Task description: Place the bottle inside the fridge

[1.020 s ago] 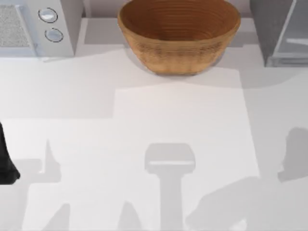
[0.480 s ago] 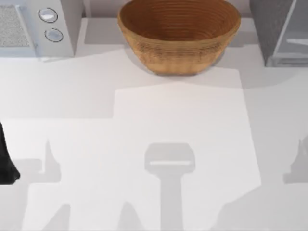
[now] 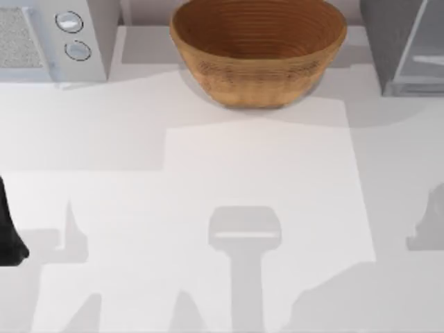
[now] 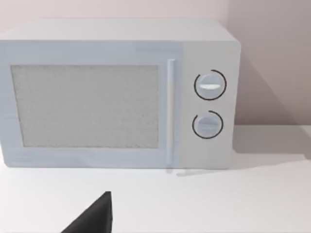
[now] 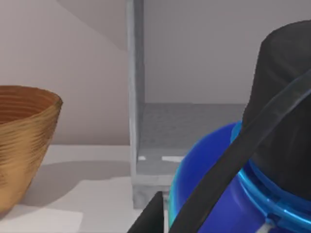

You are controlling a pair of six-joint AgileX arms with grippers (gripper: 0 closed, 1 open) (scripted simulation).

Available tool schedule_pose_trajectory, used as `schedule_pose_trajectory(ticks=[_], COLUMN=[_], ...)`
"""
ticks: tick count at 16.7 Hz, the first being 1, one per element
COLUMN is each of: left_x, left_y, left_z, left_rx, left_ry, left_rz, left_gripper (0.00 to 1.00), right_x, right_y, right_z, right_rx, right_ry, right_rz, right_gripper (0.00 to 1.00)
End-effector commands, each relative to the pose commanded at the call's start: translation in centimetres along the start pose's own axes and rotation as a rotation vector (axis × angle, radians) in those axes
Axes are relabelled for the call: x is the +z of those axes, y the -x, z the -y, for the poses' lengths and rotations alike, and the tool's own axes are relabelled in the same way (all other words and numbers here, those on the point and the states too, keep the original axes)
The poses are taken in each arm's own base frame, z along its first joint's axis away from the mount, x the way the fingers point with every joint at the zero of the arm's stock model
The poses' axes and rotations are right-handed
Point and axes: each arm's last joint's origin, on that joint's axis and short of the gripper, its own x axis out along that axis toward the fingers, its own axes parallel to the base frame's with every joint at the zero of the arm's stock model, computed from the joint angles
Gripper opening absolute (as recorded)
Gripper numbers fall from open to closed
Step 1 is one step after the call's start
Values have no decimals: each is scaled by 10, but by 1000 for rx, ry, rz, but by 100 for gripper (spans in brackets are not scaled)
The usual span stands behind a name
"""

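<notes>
White desk [image 3: 229, 159] fills the overhead scene, with a wicker basket [image 3: 258, 48] at twelve o'clock, a microwave [image 3: 52, 38] at ten o'clock and the fridge [image 3: 406, 45] at two o'clock, its pale panel swung toward the corner. From the right wrist camera the bottle [image 5: 243, 184] looms close, black cap and blue shoulder up front with its loop arching across the cap, and a dark sliver of the right claw [image 5: 150, 216] beside it; the bottle appears to be carried by that claw, though how its fingers sit on it cannot be told. Beyond the bottle stands the fridge [image 5: 184, 141], its light frame post upright and a speckled grey shelf floor open behind it, the basket [image 5: 22, 145] well off to one side. The step in hand looks like the carry toward that opening. To do it well, the right arm should bring the bottle clear of the frame post, keep it upright and above the shelf lip, then push in deep enough that the base rests wholly on the shelf before letting go. Clipping the post or the raised front edge is the main risk. At nine o'clock the left arm [image 3: 10, 229] sits parked at the desk's edge, its claw tip [image 4: 95, 218] facing the microwave [image 4: 116, 94], finger state unclear.
</notes>
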Motion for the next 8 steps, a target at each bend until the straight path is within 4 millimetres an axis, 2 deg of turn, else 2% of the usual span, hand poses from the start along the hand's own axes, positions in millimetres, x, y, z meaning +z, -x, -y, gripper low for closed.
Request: schedule_pose_trajectory(ticks=[2,4,6,8], left_x=[0,0,0,0], left_y=[0,0,0,0], left_z=[0,0,0,0], left_rx=[0,0,0,0], left_ry=[0,0,0,0], left_rz=[0,0,0,0], left_gripper=[100,100,100,100], right_x=[22,45,63,71], right_y=[-11,-30,-60,-101], right_z=[2,6,13,22], right_rx=[-3,-7,-10,-11], right_ry=[3,6,7,5], right_rz=[24,44,47,34], right_gripper=[1,1,1,1])
